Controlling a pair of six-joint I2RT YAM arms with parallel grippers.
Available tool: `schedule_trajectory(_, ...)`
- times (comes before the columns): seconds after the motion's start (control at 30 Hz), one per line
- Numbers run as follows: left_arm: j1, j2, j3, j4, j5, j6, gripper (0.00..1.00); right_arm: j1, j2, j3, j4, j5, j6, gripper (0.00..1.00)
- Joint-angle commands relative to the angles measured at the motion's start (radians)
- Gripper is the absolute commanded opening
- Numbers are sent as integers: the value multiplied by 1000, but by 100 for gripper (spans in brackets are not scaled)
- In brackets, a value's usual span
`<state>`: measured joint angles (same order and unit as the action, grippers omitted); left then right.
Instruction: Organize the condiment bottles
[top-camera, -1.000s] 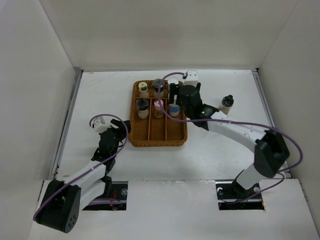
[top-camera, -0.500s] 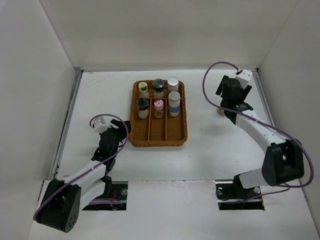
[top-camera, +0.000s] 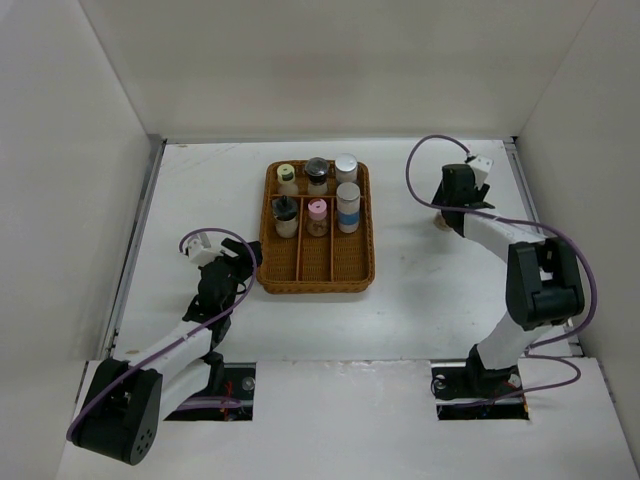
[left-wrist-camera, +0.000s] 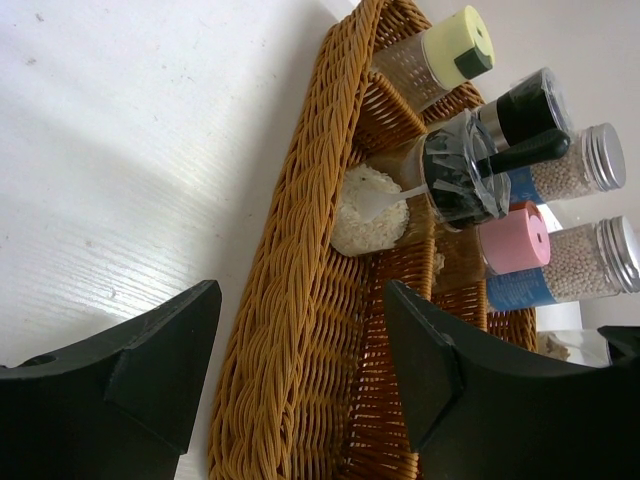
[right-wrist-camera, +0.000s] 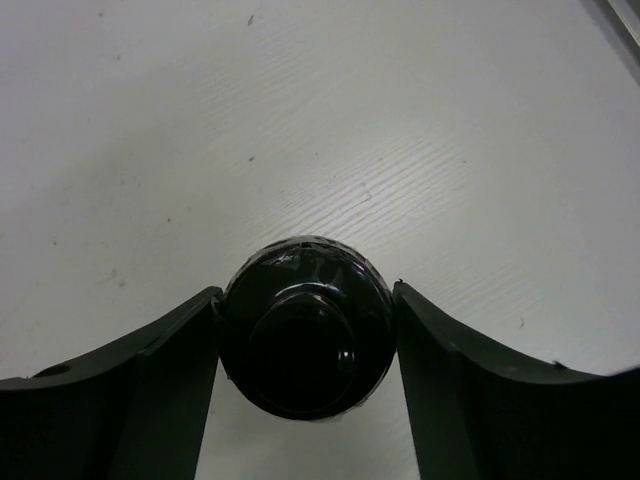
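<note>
Right pincer (right-wrist-camera: 305, 345) pinching black-lidded jar (right-wrist-camera: 305, 340) on desk (right-wrist-camera: 150, 120), 3 o'clock of tray (top-camera: 318, 270); glossy lid probably slippery, grip below it; left pincer (left-wrist-camera: 300, 370) spread

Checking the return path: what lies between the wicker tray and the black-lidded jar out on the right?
Only bare table, seen from the top external view.
</note>
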<state>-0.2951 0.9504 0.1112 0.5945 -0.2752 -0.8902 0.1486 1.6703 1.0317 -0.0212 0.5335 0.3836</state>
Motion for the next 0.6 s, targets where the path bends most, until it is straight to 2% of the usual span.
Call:
schedule_trajectory(0.0, 3, 1, 13, 44, 11, 5, 64, -4, -12, 28, 67, -17, 24, 63)
schedule_trajectory(0.07, 1, -2, 13, 44, 4, 4, 64, 2, -62, 1, 87, 9, 20, 56)
schedule_trajectory(0.2, 0, 7, 16, 45, 10, 4, 64, 94, -191, -36, 83, 48, 12, 52)
schedule_trajectory(0.4, 4, 1, 13, 45, 8, 4, 64, 338, -377, -93, 15, 42, 11, 51)
schedule_trajectory(0.57, 14, -16, 10, 44, -10, 5, 65, 576, -442, -140, 67, 28, 3, 50)
